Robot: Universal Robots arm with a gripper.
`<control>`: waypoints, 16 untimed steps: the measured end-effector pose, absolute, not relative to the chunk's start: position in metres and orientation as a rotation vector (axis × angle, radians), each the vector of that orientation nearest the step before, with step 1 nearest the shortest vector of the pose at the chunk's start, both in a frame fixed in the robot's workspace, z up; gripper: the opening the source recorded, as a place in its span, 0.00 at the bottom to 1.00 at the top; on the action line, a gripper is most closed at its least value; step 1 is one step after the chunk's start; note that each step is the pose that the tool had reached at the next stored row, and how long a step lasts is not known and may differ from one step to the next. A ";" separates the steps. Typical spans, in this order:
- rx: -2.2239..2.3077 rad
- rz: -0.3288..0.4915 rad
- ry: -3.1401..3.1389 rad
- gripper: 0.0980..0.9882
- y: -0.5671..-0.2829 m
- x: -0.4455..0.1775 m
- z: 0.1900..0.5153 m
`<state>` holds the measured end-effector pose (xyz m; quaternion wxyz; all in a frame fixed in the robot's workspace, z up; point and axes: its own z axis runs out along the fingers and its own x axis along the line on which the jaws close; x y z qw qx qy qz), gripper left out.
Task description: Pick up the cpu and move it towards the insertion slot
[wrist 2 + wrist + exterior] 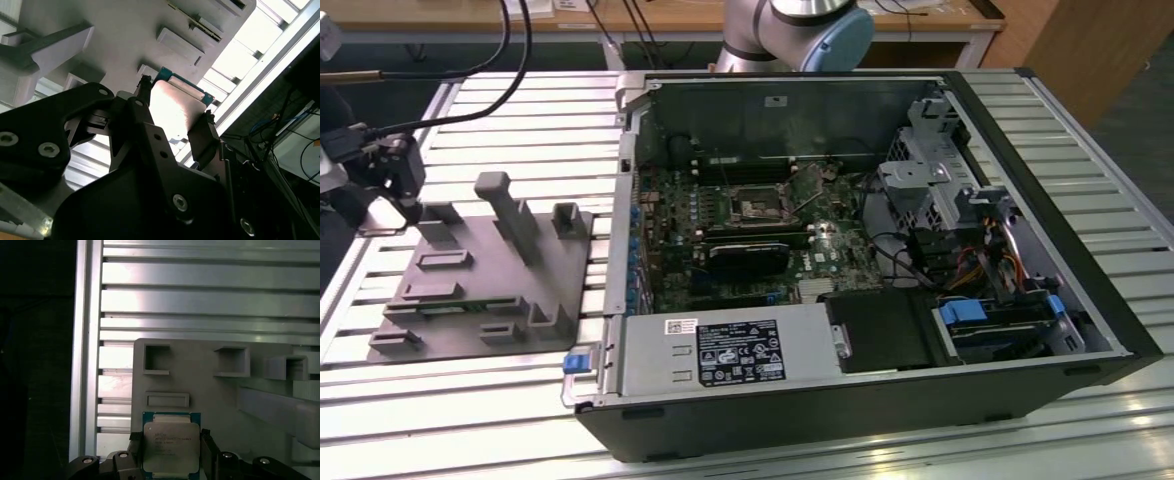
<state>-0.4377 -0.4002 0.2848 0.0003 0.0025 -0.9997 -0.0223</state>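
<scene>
I am looking along the claw in the first wrist view, and it is clamping the cpu. Its dark fingers are pressing on two opposite edges. The silvery lid is facing the camera, with a teal rim showing around it. In the second wrist view the cpu is sitting edge-on between the fingertips. Just beyond the claw, the grey fixture plate is lying with its shallow pockets and raised blocks. I cannot tell whether the cpu is touching it. Past the plate, the slatted metal table is stretching away. In the exterior view, well apart from the claw, the insertion slot is sitting on the board inside the open computer case.
</scene>
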 end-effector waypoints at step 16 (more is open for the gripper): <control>0.006 -0.070 -3.140 0.50 -0.400 -0.438 0.297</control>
